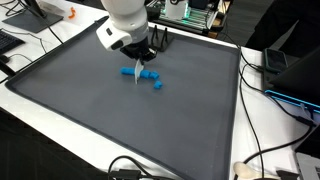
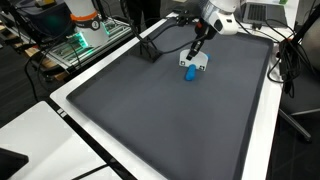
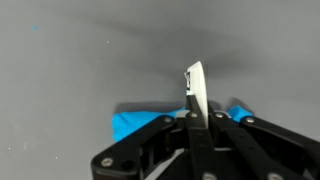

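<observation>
Grey matting (image 1: 80,110) is seen covering most of a white table (image 1: 45,108), and the same dark mat (image 2: 160,120) fills the middle of both exterior views. Near the far part of the mat, the gripper (image 1: 137,62) is shown pointing downward from the white arm, low over the surface. A white flat piece (image 1: 137,74) is pinched between its fingers, which are closed tightly upon it. The piece is thin and hangs below the fingertips. In an exterior view, the gripper (image 2: 197,52) is seen from another side, with the white flat piece (image 2: 201,62) held just above the mat. A blue object (image 2: 189,73) is seen lying on the mat directly beside and below the piece. Whether the two touch cannot be told from these views. In an exterior view, the blue object (image 1: 150,79) appears as a low, elongated shape stretched across the mat under the gripper, with its ends showing on either side of the white piece. In the wrist view, the gripper (image 3: 197,118) is seen closed, with the white flat piece (image 3: 196,88) standing edge-on between the black fingers. The blue object (image 3: 135,123) is partly hidden behind the fingers. The mat (image 3: 80,50) fills the rest of that view.
</observation>
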Controlling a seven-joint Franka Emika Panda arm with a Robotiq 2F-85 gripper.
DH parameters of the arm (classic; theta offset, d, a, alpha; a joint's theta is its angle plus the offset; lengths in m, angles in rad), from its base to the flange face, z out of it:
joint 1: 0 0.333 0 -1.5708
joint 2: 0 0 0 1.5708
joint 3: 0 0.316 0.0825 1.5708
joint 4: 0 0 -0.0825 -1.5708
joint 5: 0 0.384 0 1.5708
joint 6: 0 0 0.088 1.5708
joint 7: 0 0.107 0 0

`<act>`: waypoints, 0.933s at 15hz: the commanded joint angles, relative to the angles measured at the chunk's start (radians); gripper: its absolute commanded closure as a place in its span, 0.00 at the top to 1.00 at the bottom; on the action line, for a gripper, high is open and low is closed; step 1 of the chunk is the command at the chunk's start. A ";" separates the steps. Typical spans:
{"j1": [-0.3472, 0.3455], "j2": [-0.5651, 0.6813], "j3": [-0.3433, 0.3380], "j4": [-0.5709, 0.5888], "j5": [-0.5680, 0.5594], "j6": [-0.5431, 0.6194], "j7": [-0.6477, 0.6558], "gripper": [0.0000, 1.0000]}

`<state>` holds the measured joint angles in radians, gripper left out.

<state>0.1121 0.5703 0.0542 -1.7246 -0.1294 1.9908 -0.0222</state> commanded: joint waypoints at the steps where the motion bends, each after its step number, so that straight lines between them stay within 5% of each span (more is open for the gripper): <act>1: -0.017 -0.048 0.008 -0.106 0.022 -0.010 -0.022 0.01; 14: -0.009 -0.148 0.002 -0.128 -0.011 -0.030 -0.029 0.01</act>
<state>0.1091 0.4635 0.0544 -1.8330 -0.1298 1.9857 -0.0277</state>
